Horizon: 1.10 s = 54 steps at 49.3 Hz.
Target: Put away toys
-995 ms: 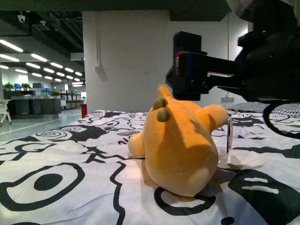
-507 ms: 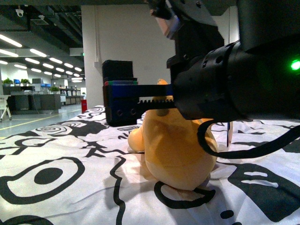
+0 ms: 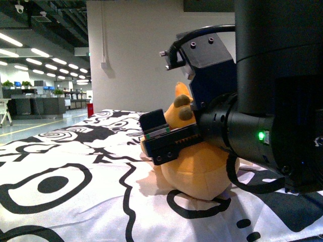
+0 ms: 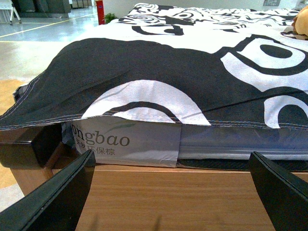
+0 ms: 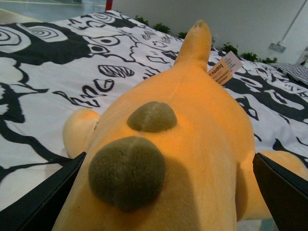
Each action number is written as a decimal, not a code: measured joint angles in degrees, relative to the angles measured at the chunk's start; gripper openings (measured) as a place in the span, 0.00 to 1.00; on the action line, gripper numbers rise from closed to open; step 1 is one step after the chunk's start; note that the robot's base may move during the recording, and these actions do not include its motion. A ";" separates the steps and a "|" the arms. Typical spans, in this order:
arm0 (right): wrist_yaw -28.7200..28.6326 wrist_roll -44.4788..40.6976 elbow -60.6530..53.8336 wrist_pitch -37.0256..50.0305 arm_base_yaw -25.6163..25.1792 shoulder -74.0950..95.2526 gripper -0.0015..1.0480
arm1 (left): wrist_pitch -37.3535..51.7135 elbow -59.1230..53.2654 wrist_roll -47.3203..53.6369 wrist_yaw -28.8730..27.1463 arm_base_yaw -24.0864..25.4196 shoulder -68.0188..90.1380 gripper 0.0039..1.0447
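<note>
The toy (image 3: 199, 169), a rounded orange-yellow plush animal, lies on the black-and-white patterned sheet (image 3: 75, 176). My right gripper (image 3: 176, 142) is low over it and open, with one black finger (image 3: 155, 132) at the toy's left flank. In the right wrist view the toy (image 5: 192, 139) fills the space between the open fingers (image 5: 41, 202). Its two brown nubs (image 5: 129, 171) and white tag (image 5: 225, 66) show. My left gripper (image 4: 168, 197) is open and empty over a wooden board (image 4: 168, 192) at the bed's edge. An orange sliver of the toy (image 4: 302, 21) shows far off.
The sheet (image 4: 192, 67) hangs over a mattress with a printed label (image 4: 125, 142) on a wooden frame. A white wall (image 3: 131, 60) stands behind the bed, and an open hall (image 3: 40, 106) lies to the left. The right arm's dark body (image 3: 272, 101) blocks the right side.
The right arm has dropped and drawn in. Its visible finger came down from the upper left of the toy to the toy's flank, and the gripper now straddles the toy.
</note>
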 joint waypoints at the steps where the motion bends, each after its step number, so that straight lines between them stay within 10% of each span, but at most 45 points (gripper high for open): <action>1: 0.02 0.11 -0.20 -0.02 -0.35 0.00 1.00 | 0.00 0.00 0.00 0.00 0.00 0.00 0.95; 14: -3.13 6.62 -2.78 -3.19 -2.95 -1.27 0.99 | 0.00 0.00 0.00 0.00 0.00 0.00 0.95; 44: -9.64 14.45 -4.68 -10.32 -5.22 -12.20 0.21 | 0.00 0.00 0.00 0.00 0.00 0.00 0.95; 54: -15.52 17.70 -6.12 -15.02 -8.92 -23.17 0.19 | 0.00 0.00 0.00 0.00 0.00 0.00 0.95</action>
